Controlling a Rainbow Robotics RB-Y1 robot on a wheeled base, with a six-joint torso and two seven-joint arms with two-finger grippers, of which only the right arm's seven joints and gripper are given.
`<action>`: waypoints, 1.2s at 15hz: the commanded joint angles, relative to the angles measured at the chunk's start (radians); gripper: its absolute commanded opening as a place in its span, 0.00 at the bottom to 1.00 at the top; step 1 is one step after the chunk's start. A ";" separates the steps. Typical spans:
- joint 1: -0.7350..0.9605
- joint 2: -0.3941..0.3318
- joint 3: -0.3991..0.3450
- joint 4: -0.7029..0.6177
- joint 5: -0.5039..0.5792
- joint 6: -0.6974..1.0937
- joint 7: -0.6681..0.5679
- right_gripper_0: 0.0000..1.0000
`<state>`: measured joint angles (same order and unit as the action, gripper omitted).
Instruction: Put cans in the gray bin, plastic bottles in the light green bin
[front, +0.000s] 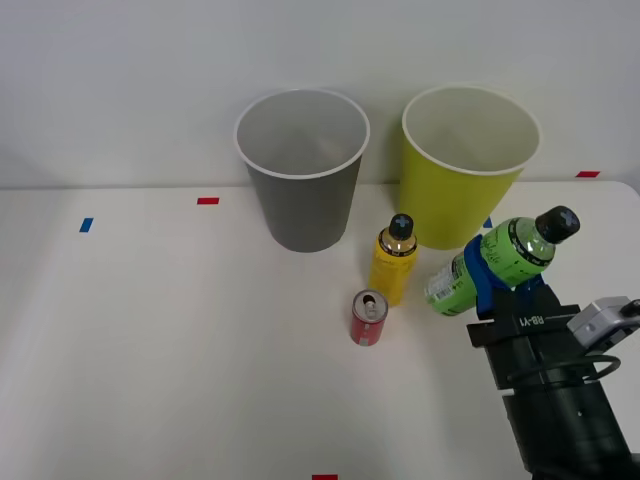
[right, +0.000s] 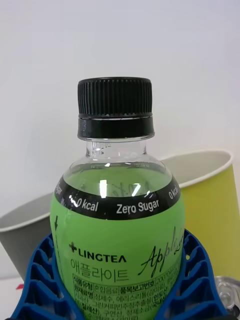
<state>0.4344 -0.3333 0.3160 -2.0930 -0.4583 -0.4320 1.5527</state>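
Your right gripper (front: 497, 268) clamps the green-labelled, black-capped plastic bottle (front: 505, 256) aloft, so carry it over the yellow-green tapered bin (front: 455, 200) before releasing.

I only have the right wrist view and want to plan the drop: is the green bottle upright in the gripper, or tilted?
Observer: Tilted. In the front view, the green bottle in the right gripper leans with its cap toward the robot's right, in front of the light green bin.
Operator: What else is on the table?
Observer: A yellow bottle stands upright in front of the gap between the gray bin and the light green bin.
Operator: Any can near it?
Observer: A short red can stands upright just in front of the yellow bottle, nearer the robot.
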 joint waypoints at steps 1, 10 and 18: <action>-0.069 0.013 -0.043 -0.028 -0.026 0.035 -0.005 0.00; -0.344 0.214 -0.239 -0.130 -0.056 0.437 -0.017 0.00; -0.666 0.287 -0.437 0.047 -0.008 0.727 0.014 0.00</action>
<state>-0.1905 -0.0457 -0.1069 -2.0979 -0.4798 0.3057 1.5554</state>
